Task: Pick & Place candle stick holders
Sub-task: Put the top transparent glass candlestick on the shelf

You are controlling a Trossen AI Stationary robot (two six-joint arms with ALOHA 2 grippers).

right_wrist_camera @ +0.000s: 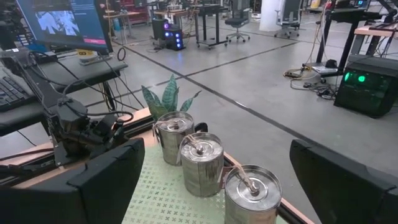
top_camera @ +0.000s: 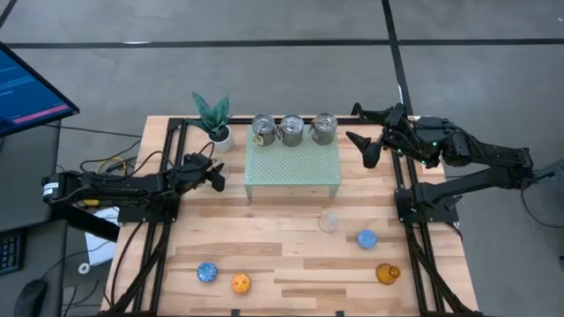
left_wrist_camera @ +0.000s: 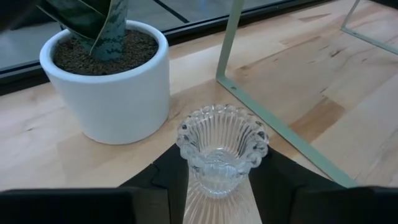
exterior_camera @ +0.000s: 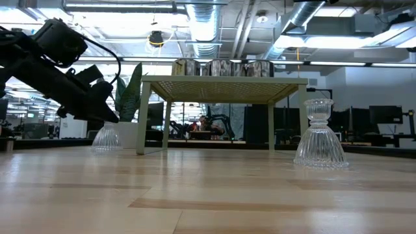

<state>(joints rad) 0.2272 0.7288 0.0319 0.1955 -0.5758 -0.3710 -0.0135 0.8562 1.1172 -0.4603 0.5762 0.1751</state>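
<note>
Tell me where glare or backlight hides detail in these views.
Low view: bright ceiling lights behind leave the left arm a dark silhouette, while the glass holder sparkles. Left wrist view: even light, the clear holder shows its ribs crisply. Right wrist view: the silver holders carry soft reflections, no harsh glare.

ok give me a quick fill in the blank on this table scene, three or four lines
1. ____ shiny silver metal holders stand in a row on the pale green perforated stand.
2. The left end effector straddles a clear ribbed ____ holder.
3. That holder stands beside the white ____ of the green plant.
4. The right end effector hangs with its fingers ____.

Missing words: three; glass; pot; open
</note>
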